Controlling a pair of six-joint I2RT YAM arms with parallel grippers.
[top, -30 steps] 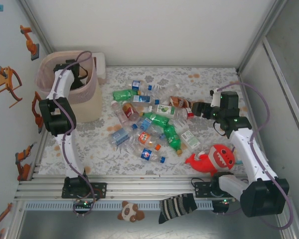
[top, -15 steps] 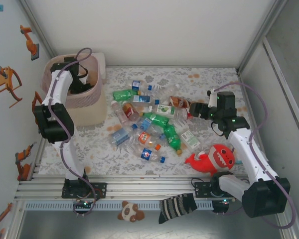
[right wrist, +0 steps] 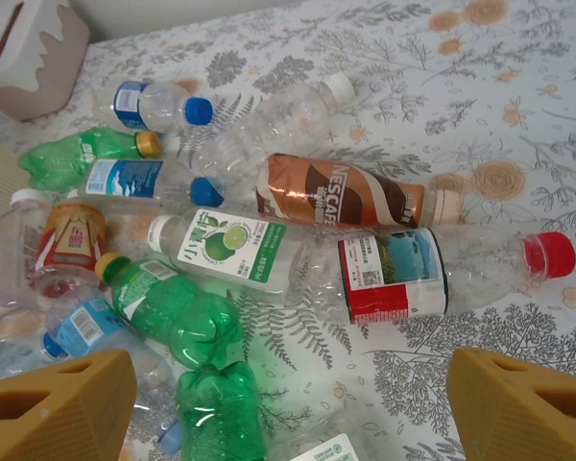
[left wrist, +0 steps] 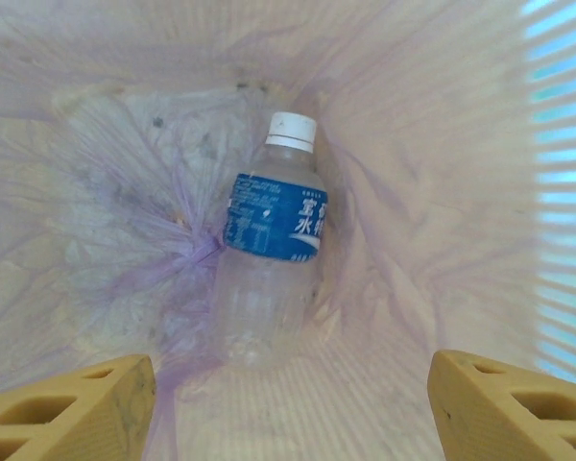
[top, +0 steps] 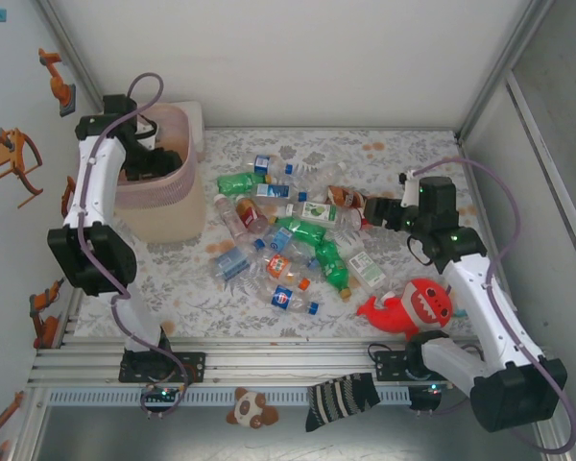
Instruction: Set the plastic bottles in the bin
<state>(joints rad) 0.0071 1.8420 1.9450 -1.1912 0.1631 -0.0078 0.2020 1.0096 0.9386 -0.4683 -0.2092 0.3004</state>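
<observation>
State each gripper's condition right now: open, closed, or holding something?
Left gripper: open, empty, above a bottle lying in the bin.
Right gripper: open, empty, over loose bottles.

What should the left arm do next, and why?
Probably lift the left pincer clear of the bin: its jaws stand open, a blue-labelled bottle lies loose on the bin's bottom, and many more bottles wait on the table.

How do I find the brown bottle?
Look at the flowery table, at the pile of bottles in its middle. On the pile's far right side lies the brown bottle. Its neighbours are clear or green; this one is shiny brown with a cream cap.
</observation>
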